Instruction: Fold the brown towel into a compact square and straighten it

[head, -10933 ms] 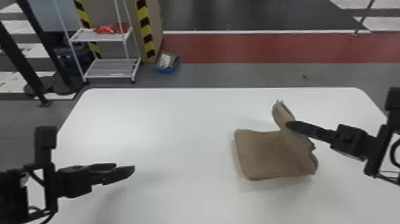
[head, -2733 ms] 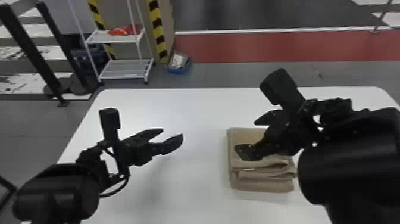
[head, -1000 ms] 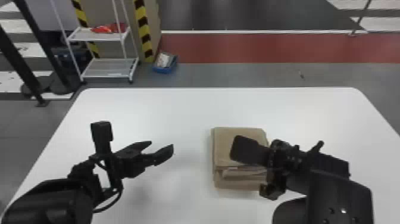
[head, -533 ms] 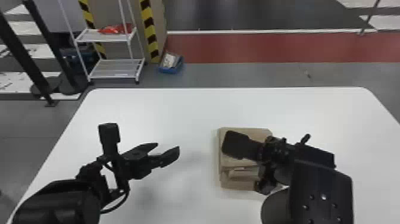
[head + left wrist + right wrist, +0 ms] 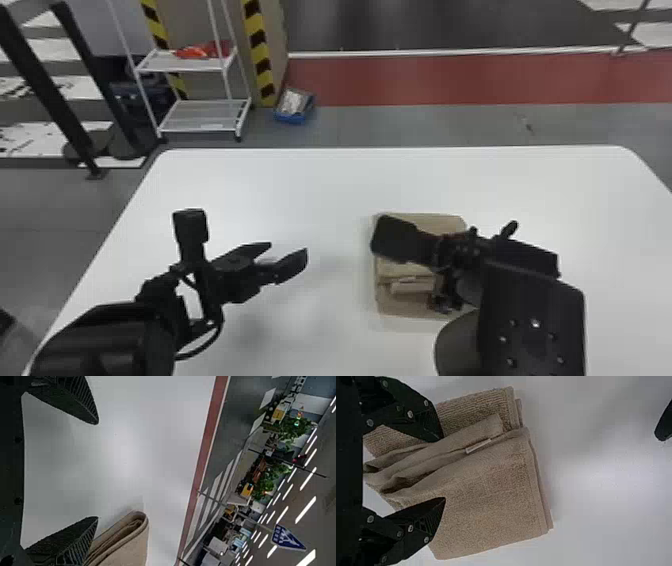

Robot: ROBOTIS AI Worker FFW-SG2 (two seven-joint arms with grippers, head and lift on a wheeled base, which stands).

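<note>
Right pincer (image 5: pixel 446 299) open, face-down over the brown towel (image 5: pixel 404 306)

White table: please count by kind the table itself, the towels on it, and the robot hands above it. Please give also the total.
White table: 1
Folded brown towel: 1
Left hand and right hand: 2
Total: 4
</note>
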